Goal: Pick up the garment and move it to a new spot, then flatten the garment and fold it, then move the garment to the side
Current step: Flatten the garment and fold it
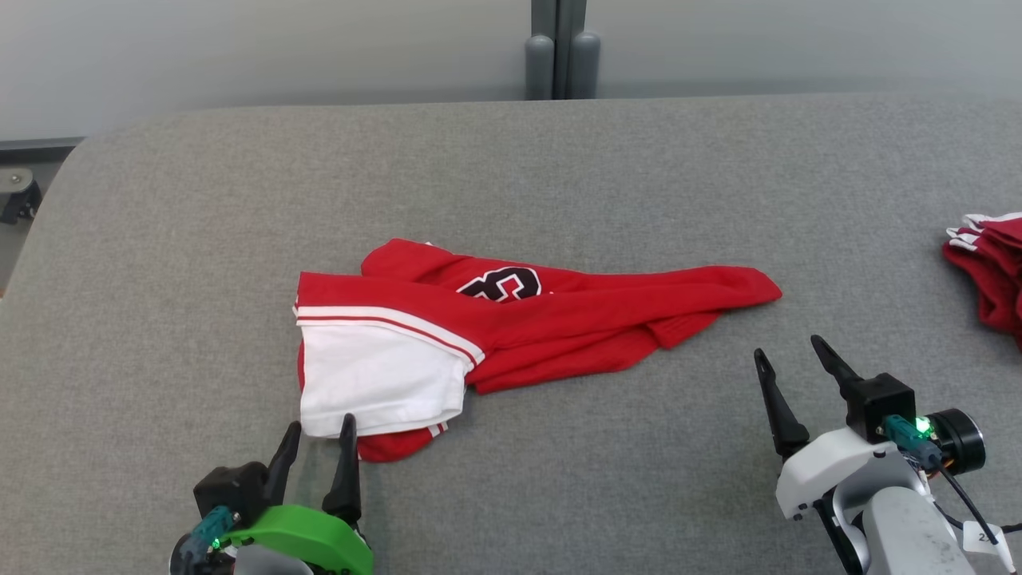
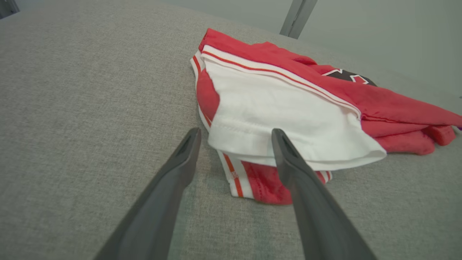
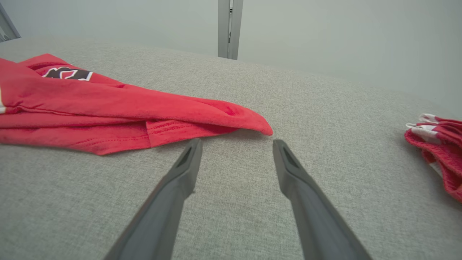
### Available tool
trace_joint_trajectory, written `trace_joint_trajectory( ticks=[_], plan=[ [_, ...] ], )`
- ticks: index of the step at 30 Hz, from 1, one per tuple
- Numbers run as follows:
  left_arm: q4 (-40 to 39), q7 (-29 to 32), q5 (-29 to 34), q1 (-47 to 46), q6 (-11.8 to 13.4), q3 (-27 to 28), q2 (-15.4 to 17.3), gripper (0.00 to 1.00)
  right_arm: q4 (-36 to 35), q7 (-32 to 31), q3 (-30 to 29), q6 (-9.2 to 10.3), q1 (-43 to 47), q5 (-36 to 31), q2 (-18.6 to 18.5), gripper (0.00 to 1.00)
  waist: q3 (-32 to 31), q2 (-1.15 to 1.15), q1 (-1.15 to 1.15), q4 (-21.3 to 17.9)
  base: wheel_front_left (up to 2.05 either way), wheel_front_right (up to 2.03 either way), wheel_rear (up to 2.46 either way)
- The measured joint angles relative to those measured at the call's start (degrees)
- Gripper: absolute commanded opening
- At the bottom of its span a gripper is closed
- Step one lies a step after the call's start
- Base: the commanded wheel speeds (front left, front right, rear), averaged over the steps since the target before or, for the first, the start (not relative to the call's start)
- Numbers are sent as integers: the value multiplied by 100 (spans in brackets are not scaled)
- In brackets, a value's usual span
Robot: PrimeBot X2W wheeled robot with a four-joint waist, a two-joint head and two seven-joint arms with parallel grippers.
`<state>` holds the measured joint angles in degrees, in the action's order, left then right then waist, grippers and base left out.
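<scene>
Where the counter (image 1: 120,263) rounds off at its corner, well to the left of the garment (image 1: 511,327), a broad stretch of bare grey surface lies between that edge and the garment's left hem.

Left hand (image 1: 319,431): positioned at the garment's near-left corner. Its fingers are spread and released, with nothing gripped. In the head view, one fingertip overlaps the near hem of the white panel. Whether it touches the cloth cannot be told.

The garment is red and lies bunched in overlapping layers, not flat.
- **Left end:** this is the widest part. A white panel is turned over it, bordered by red-and-white striped trim, and a red corner with striped trim pokes out from under the panel on the near side.
- **Upper layer:** a black-and-white emblem shows partly on it.
- **Right end:** the garment narrows to a single pointed tip.
- **Far side:** beyond the garment, a wide bare strip runs to the counter's far edge, where a grey post (image 1: 561,48) stands against the pale wall.

Right hand (image 1: 790,349): positioned to the near side and just right of the garment's pointed tip, clear of it. Its fingers stand wide apart and released, with bare counter beneath them.

A second red pile (image 1: 990,271) with white striped trim lies well apart to the right of the garment and is cut off by the view's edge. Bare surface lies between it and the garment's tip.
</scene>
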<state>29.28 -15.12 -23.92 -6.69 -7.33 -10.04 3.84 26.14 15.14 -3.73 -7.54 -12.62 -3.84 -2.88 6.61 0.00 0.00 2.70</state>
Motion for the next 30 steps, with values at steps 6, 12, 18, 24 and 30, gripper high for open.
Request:
trace_joint_trajectory(
  ticks=[6,12,18,24,30],
  plan=[
    [-18,0,-82,-19,1,-135,52,33,1,0,18,0,-43,53,2,100,43,0,0,5,0,0,0],
    [-160,0,-116,-74,0,-220,103,0,10,0,7,0,-69,65,2,100,59,0,0,45,0,0,0],
    [-493,0,-70,-99,0,-288,109,0,92,0,-203,0,-227,21,4,100,147,0,0,171,0,0,0],
    [-848,0,-63,-248,1,-483,108,0,379,0,-524,0,-726,-87,5,100,352,0,0,339,0,0,0],
    [-964,0,-87,-428,0,-703,132,0,940,0,-1042,0,-1327,-99,7,100,643,0,0,490,0,0,0]
  ],
)
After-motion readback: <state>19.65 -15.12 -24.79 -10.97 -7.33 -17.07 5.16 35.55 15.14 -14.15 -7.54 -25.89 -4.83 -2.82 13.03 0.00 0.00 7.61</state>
